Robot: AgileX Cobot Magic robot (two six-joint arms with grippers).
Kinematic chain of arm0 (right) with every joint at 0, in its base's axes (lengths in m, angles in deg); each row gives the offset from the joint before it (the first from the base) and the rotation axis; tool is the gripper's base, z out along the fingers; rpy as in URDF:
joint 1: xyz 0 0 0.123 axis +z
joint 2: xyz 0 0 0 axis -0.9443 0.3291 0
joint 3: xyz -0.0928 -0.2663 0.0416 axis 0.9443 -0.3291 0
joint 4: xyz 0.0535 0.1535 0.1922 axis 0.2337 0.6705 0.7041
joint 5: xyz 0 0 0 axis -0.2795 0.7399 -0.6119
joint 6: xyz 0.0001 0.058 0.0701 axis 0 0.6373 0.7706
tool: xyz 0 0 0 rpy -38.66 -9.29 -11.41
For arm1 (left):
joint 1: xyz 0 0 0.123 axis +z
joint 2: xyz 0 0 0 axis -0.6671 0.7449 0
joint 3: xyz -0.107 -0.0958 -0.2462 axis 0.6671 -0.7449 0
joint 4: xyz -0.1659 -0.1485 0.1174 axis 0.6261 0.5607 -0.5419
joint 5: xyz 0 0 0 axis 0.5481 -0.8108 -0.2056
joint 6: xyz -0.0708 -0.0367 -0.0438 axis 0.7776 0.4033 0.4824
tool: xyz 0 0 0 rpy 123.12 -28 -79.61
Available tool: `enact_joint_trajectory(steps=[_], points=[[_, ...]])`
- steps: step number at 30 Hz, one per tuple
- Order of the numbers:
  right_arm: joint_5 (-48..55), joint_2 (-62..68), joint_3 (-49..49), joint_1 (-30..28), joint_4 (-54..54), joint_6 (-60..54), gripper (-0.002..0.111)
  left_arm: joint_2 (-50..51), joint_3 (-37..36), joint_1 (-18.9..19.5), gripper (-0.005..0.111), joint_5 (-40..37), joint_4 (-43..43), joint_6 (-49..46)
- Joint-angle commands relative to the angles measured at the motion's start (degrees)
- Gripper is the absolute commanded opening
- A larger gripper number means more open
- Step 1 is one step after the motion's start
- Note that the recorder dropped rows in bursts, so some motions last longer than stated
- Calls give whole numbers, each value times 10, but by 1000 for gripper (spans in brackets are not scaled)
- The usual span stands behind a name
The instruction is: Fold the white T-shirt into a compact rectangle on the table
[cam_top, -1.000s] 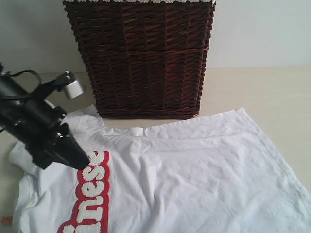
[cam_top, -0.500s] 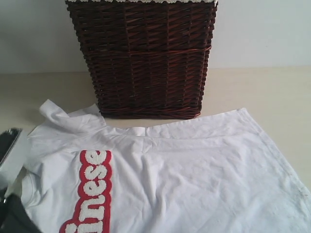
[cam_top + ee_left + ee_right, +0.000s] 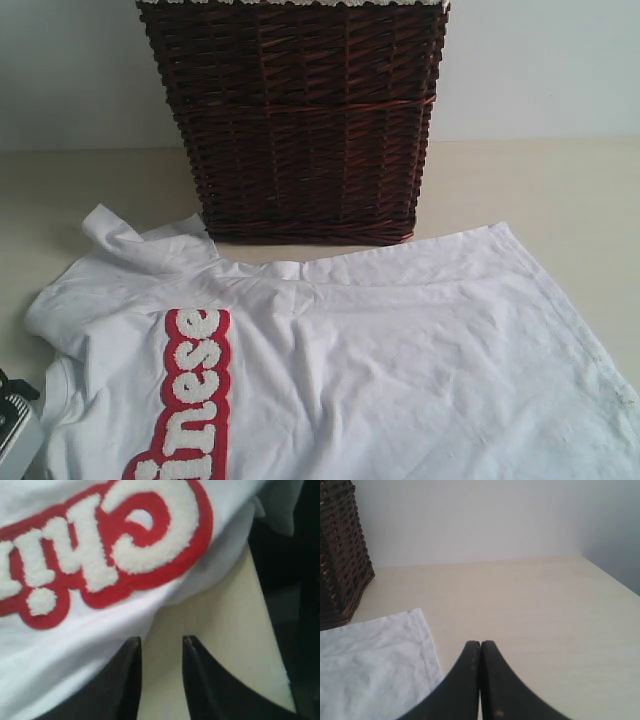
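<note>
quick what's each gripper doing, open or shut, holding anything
Left gripper: open, holding nothing, by the edge of the white T-shirt.
Right gripper: shut, empty, above the table.

The exterior camera sits low over the worktop [image 3: 520, 190], facing slightly downward across the white T-shirt [image 3: 380, 360] toward the wicker basket [image 3: 300, 120] at upper centre, with the wall [image 3: 540, 70] behind. The left wrist camera points steeply down past the left fingers [image 3: 122, 680], very close to the shirt's red lettering [image 3: 100, 555], which the exterior view also shows at lower left. The right wrist camera looks low and forward over the right fingers [image 3: 467, 680], sharing the basket's corner and the shirt's edge.
</note>
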Motion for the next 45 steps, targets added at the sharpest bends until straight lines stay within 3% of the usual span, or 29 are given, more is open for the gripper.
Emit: enact_joint_trajectory(steps=[1,7,14,18,41,45], points=[[-6,-3,-3,0,-2,0,0,41,-2,-1,31,-42,-44,-2],[-6,-3,-3,0,-2,0,0,64,-2,-5,31,-33,-27,-2],[-6,-3,-3,0,-2,0,0,92,-2,-48,31,-17,65,-2],[-6,-3,-3,0,-2,0,0,100,-2,-70,31,1,70,-2],[-6,-3,-3,0,-2,0,0,170,-3,-71,31,82,119,-2],[-6,-3,-3,0,-2,0,0,175,-9,-71,17,93,126,-2]])
